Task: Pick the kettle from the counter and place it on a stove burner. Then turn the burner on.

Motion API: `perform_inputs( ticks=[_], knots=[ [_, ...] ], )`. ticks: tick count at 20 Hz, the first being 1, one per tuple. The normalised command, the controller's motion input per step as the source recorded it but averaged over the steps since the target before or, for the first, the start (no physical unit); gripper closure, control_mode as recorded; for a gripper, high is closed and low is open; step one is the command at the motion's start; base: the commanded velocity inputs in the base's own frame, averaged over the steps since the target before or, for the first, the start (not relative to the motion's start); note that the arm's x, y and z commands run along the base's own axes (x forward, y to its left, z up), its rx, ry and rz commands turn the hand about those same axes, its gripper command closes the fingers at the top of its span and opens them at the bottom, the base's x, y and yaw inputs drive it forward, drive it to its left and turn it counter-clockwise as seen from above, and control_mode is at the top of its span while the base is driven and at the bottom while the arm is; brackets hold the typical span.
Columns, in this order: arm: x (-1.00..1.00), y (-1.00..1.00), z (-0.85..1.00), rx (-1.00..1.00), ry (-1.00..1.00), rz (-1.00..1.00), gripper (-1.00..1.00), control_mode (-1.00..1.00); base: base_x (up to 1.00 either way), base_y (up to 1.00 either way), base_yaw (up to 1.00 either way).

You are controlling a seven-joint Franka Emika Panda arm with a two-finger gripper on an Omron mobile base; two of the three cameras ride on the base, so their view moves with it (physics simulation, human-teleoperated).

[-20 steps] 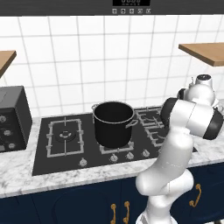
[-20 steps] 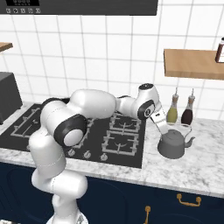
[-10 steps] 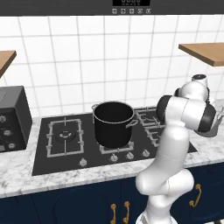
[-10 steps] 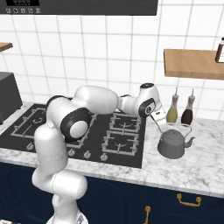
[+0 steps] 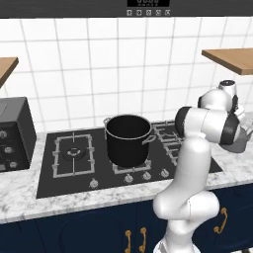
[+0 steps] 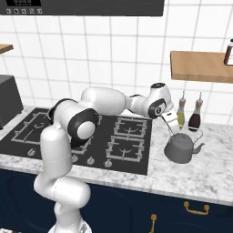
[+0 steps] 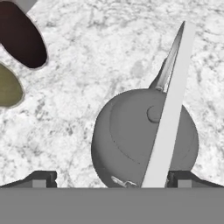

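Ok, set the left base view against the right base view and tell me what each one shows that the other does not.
Left base view alone: the tall black pot and the knobbed front of the dark boxy appliance.
Right base view alone: the olive-green bottle, the dark brown bottle and a small bottle on the wooden shelf.
Both: the squat grey metal kettle, the black cooktop, the veined marble counter, the navy cabinets and the white arm.
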Motion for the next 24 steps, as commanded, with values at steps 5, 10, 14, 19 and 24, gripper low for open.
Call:
perform_inputs(
  ticks=[5, 10, 14, 19, 24],
  knots=[
    [-0.06, 0.02, -0.03, 0.0, 0.0, -0.01, -1.0, -1.0, 0.0, 0.0, 0.0],
    [0.0, 0.0, -0.2, 0.0, 0.0, -0.04, 1.0, -1.0, 0.0, 0.0, 0.0],
    [0.0, 0.0, -0.21, 0.0, 0.0, -0.04, 1.0, -1.0, 0.0, 0.0, 0.0],
    [0.0, 0.0, -0.01, 0.0, 0.01, -0.02, 1.0, -1.0, 0.0, 0.0, 0.0],
    [0.0, 0.0, 0.0, 0.0, 0.0, 0.0, 1.0, -1.0, 0.0, 0.0, 0.0]
  ],
)
